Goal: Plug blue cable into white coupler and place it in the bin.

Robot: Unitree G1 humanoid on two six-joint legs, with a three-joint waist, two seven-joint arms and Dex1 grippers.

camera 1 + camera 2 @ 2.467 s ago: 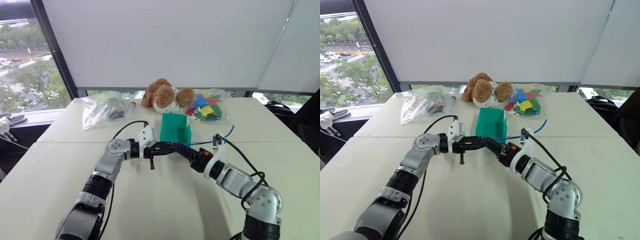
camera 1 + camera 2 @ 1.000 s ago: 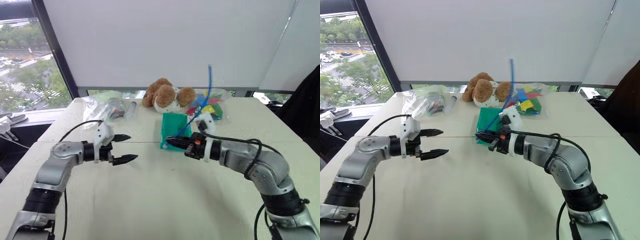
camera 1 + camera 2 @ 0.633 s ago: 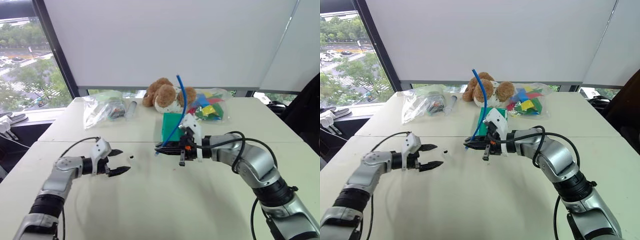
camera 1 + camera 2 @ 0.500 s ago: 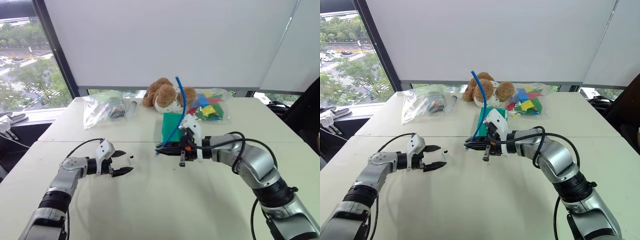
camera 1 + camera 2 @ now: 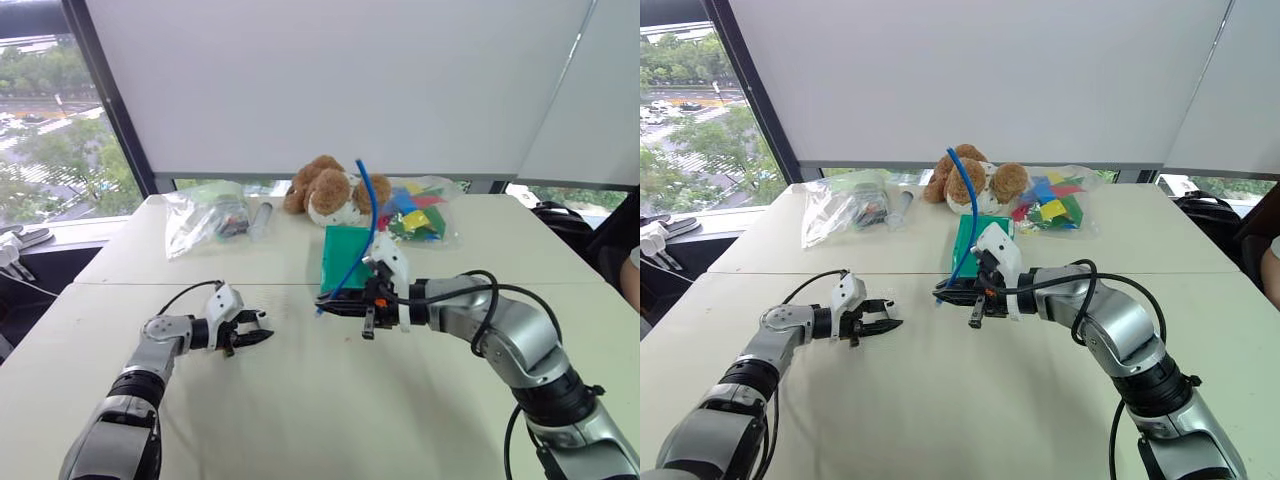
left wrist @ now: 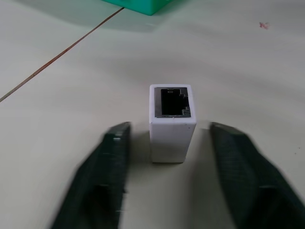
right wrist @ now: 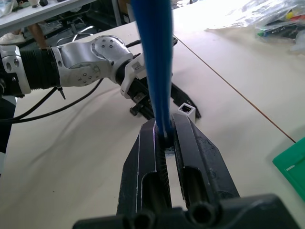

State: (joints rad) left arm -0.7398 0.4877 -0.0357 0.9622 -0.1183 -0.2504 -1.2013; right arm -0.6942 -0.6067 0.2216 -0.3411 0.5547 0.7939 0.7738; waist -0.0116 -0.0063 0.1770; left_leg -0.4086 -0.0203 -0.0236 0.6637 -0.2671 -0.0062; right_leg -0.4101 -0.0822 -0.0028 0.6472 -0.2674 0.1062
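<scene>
Both pincers hung low over the middle of the table (image 5: 330, 400), facing each other. On the robot's left, the left gripper (image 5: 888, 321) pointed toward the other arm with its two black fingers (image 6: 102, 176) partly apart, one on each side of the white coupler (image 6: 172, 123) and clear of its flanks, so nothing was gripped. That little block rested on the table between the fingertips, its long axis upright and its dark opening facing up. Opposite it, the right gripper (image 7: 164, 138) was clamped tight on the blue cable (image 5: 366, 215) close to the cable's lower end. From the closed fingers the cord rose steeply, leaned toward the table's far edge and curled over at its top, in front of the stuffed toy (image 5: 330, 190). Whether a plug stuck out past the fingertips could not be made out. Just behind the right gripper, toward the far edge, stood the green bin (image 5: 345, 255). Farther back, along the far edge, lay two clear bags (image 5: 205, 218) of small items, one on each side of the stuffed toy.
</scene>
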